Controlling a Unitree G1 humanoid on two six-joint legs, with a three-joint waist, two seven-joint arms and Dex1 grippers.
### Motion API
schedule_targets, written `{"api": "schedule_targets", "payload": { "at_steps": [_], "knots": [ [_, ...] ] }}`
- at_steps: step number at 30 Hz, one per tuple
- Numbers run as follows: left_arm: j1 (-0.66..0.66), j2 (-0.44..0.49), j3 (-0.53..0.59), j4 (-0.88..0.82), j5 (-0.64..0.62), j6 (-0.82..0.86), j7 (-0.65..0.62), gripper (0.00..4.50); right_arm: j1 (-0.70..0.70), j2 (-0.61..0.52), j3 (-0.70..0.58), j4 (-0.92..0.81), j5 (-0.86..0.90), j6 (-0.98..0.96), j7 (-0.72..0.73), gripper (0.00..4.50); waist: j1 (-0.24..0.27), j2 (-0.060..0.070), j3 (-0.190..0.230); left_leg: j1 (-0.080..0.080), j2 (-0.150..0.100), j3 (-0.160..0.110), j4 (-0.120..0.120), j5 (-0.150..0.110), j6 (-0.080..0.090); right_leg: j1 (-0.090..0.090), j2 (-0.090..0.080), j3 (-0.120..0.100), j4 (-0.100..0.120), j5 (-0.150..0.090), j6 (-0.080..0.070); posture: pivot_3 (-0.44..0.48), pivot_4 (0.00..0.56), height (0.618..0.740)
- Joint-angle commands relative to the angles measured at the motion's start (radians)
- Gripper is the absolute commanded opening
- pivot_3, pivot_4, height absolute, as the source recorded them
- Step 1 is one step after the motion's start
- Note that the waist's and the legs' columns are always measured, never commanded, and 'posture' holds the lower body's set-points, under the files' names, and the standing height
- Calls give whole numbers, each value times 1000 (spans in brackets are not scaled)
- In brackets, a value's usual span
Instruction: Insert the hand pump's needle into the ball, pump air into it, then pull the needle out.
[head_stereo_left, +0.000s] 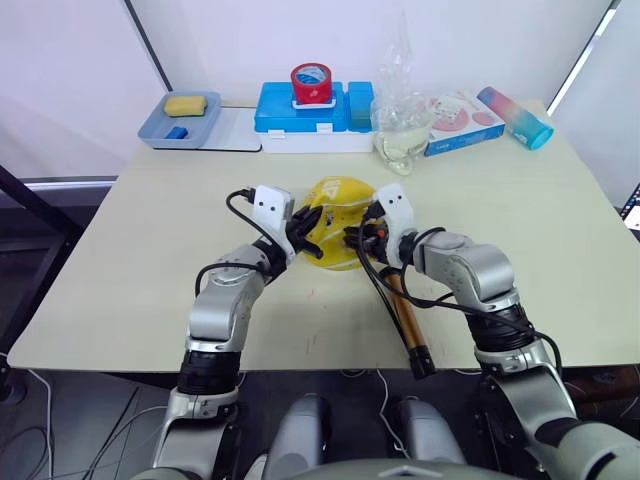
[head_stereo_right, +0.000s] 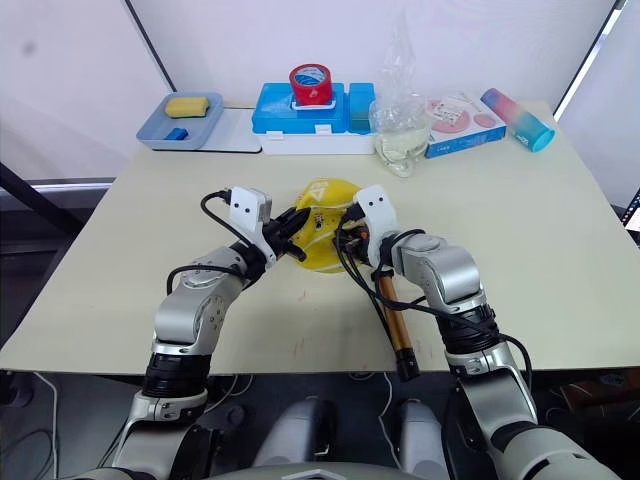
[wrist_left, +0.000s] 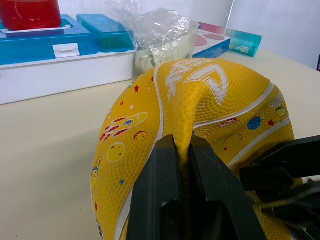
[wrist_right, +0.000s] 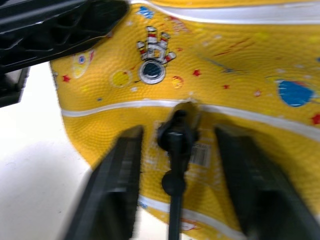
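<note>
Left hand (wrist_left: 182, 165) pinches a fold of the dented ball (head_stereo_left: 335, 235) (right hand (wrist_right: 177, 165) partly closed) on the beige table (head_stereo_left: 140, 260).

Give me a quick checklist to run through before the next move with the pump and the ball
1. Ball steadied: ok, left gripper pinches a fold of its skin.
2. Needle at the ball: ok, its black fitting sits on the white seam.
3. Needle fully in: cannot tell, the pin is hidden by the fitting.
4. Right gripper gripping the fitting: not ok, its fingers stand apart on both sides.
5. Pump within reach: ok, it lies on the table under the right arm.
6. Ball inflated: not ok, dented.
</note>
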Motion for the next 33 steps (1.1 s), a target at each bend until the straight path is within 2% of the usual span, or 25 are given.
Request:
{"api": "schedule_targets", "payload": {
  "at_steps": [1,8,12,21,33],
  "knots": [
    [46,-5,-60,62,9,43,-9,0,-7,4,-11,-18,7,-25,-2,348,0,0,0,0,0,0,0,0,0,0,0,0,0,0,0,0,150,739],
    [41,-4,-62,66,9,43,-12,0,-47,-19,68,-29,-36,-17,-5,359,-1,0,0,1,0,0,1,0,0,0,0,1,1,0,0,0,150,739],
    [28,5,-79,77,9,51,-31,0,-111,-61,166,-20,-95,15,4,359,-3,0,0,1,0,1,1,0,0,0,0,1,2,0,0,0,150,739],
    [5,3,-91,102,18,46,-39,0,-182,-67,248,53,-140,89,22,359,-3,0,-1,3,0,1,2,0,0,1,0,1,3,0,0,0,150,739],
    [-11,-11,-98,128,19,41,-48,0,-247,-12,314,230,-200,51,50,359,-6,1,-9,13,2,1,0,0,0,8,0,1,4,0,0,0,150,739]
  ]
}}
